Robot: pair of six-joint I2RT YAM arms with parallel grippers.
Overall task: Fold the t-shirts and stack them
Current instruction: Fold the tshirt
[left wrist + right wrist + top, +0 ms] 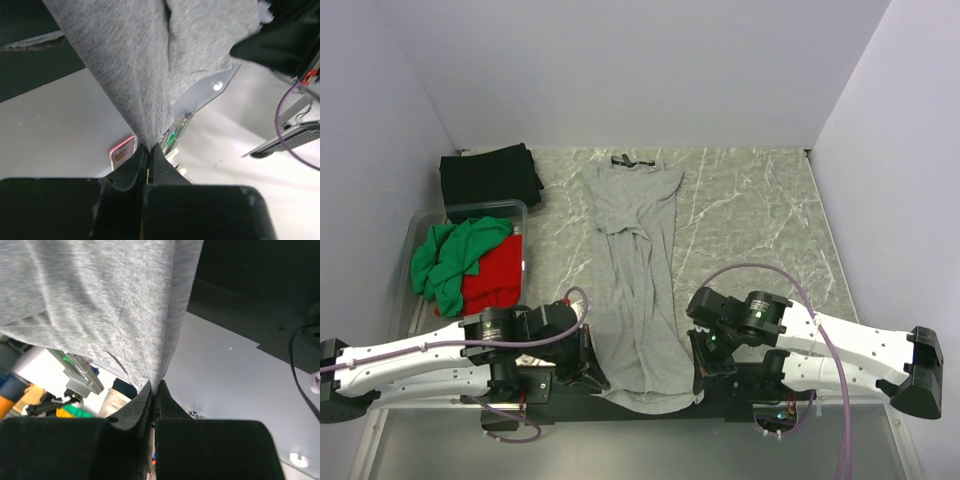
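The grey t-shirt point(635, 300) is held at its hem corners, clenched between the jaws of the left gripper point(149, 149) and right gripper point(155, 388); soft, light cloth, judged likely to sag between them

Clear plastic bin point(525, 236), grey marbled tabletop point(750, 210)

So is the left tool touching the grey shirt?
Touching. The left wrist view shows the left tool pinched shut on a fold of the grey shirt.
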